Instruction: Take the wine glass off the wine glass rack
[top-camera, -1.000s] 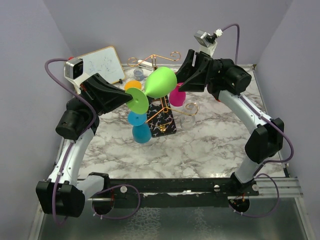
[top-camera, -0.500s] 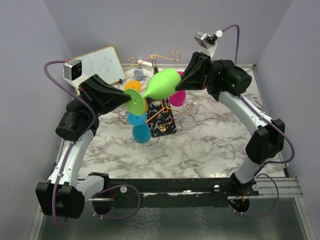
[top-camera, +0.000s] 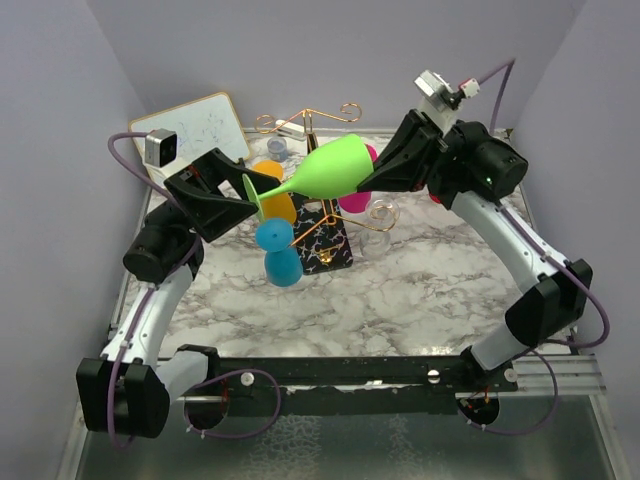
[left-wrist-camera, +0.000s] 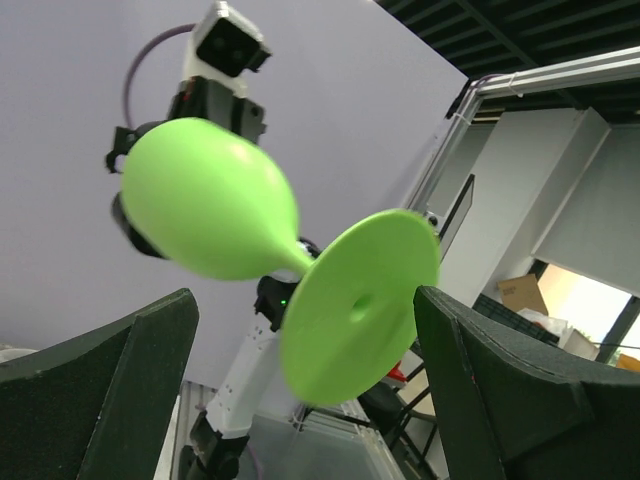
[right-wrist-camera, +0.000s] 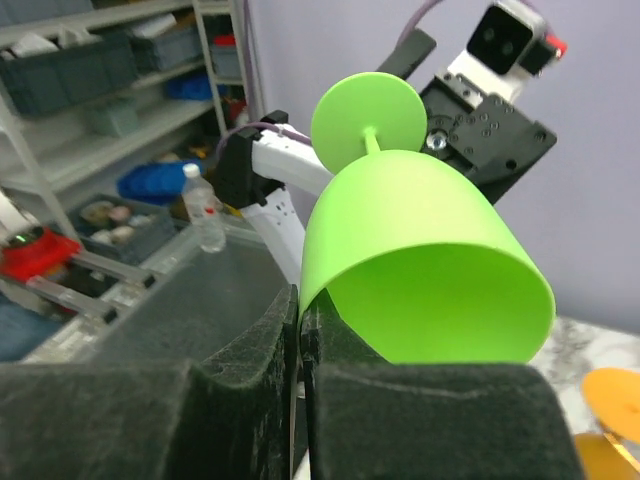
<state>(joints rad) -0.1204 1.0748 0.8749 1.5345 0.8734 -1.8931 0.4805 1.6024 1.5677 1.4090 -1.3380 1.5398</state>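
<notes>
Handover done since a second ago: left pincer has let go of the green glass. Right pincer, wide then, now has the glass and has carried it up and to the right. Right pincer is clamped thin on the bowl wall at the rim, probably because the rim was the only free end while the left held the foot. Left pincer stands wide, its fingers either side of the foot without touching it. Glass hangs in the air, nearly on its side, foot toward the left arm, above the rack and clear of its gold arms; not yet set on the table. Top view alone shows that clearance, and the blue, orange and pink glasses left at the rack. Right wrist view alone shows the pinch on the rim. Left wrist view alone shows the gap around the foot.
</notes>
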